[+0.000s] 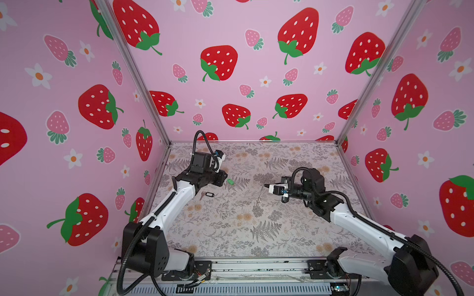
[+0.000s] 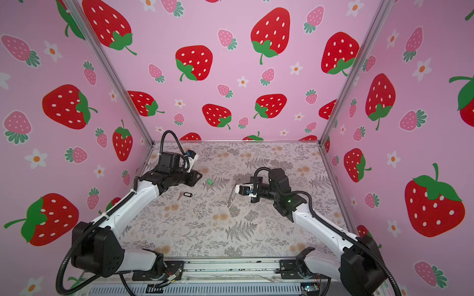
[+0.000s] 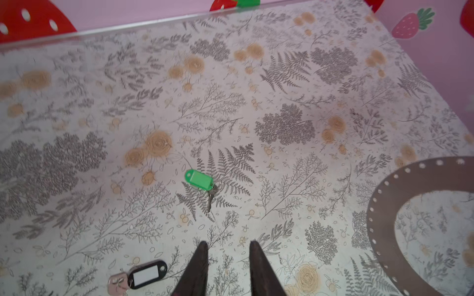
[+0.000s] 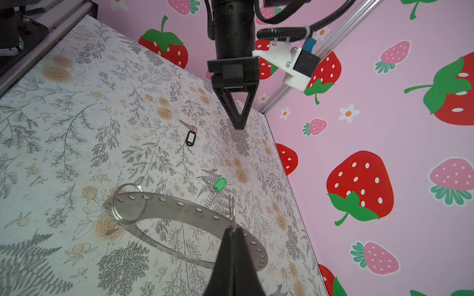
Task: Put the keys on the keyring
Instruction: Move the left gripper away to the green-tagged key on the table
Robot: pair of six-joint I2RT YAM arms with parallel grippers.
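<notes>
The green key [image 3: 198, 179] lies on the table a short way ahead of my left gripper [image 3: 228, 243], which is open with nothing between its fingers. The black-rimmed key [image 3: 147, 274] lies beside the left fingers, with a small metal key attached. Both top views show the green key [image 1: 230, 181] just right of the left gripper [image 1: 225, 177] and the black one [image 1: 209, 195] nearer the front. My right gripper [image 4: 233, 230] is shut on a wire loop at the rim of the keyring [image 4: 179, 207]. The keyring [image 1: 259, 196] hangs on edge over the table's middle.
The floral table [image 1: 230, 230] is boxed in by strawberry-print walls with aluminium posts at the back corners [image 1: 164, 138]. A metal rail [image 1: 256, 266] with both arm bases runs along the front edge. A larger split ring [image 4: 129, 203] hangs on the keyring's far end.
</notes>
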